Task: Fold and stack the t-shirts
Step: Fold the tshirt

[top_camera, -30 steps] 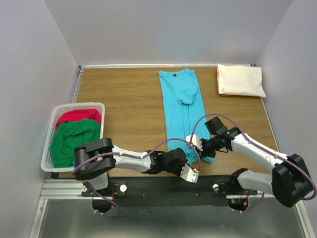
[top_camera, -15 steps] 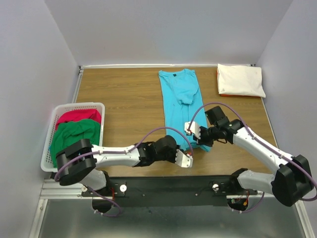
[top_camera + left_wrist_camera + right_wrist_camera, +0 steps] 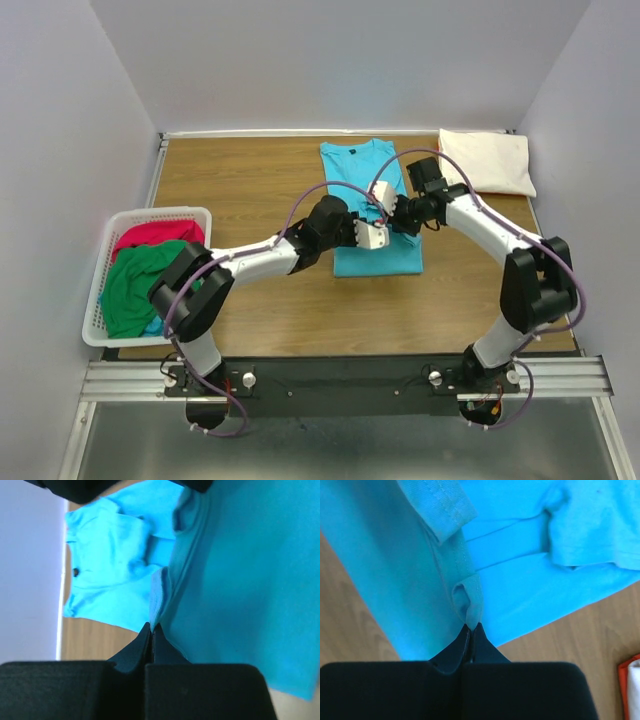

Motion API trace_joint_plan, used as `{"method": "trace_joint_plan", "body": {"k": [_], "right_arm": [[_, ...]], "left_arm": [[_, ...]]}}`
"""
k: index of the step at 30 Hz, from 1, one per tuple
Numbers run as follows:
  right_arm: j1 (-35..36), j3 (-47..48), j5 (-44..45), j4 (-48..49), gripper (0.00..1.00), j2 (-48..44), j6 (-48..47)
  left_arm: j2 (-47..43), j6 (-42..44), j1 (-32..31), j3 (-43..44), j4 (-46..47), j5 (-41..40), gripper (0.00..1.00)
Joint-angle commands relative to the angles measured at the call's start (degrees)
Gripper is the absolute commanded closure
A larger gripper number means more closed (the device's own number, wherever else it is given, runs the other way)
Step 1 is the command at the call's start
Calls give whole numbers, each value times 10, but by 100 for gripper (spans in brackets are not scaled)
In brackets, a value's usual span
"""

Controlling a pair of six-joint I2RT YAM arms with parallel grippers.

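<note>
Two thin pinches carry the whole risk at this moment: the left gripper [image 3: 151, 626] and the right gripper [image 3: 471, 625] are each clenched tight on a small pucker of hem of the turquoise t-shirt [image 3: 355, 170]. The tee lies on the table [image 3: 250, 180] well to the right of the basket [image 3: 150, 212], its lower half doubled over toward the collar. We judge the fold to be about midway. So little cloth sits between the fingertips that either bite could slip, dropping one corner and leaving the hem slanted. Both grippers hang close together over the middle of the tee, the left one nearer the basket, so uneven travel would skew the edge, and the two could knock each other. A low pass could drag on the sleeves tucked beneath and undo them, or tow the whole tee across the wood. If the carry runs long, the hem overshoots the collar. The cream-white t-shirt [image 3: 485, 160], folded at the corner farthest from the basket, lies not far from the right gripper, and a wide swing could brush it out of square. The green t-shirt [image 3: 150, 280] and red t-shirt [image 3: 155, 235] wait inside the basket.
</note>
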Motion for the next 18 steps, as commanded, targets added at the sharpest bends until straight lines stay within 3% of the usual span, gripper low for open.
{"method": "trace_joint_plan", "body": {"k": [1,8,18], "right_arm": [[-19,78,26,19,100,67,8],[-37,209,37,26,100,178,25],[-40,300,53,28,99,267,44]], "left_arm": [[61,29,36,64,9,28,100],[145,25,81,149,6,41,100],[204,31,109,213,-17,46,100]]}}
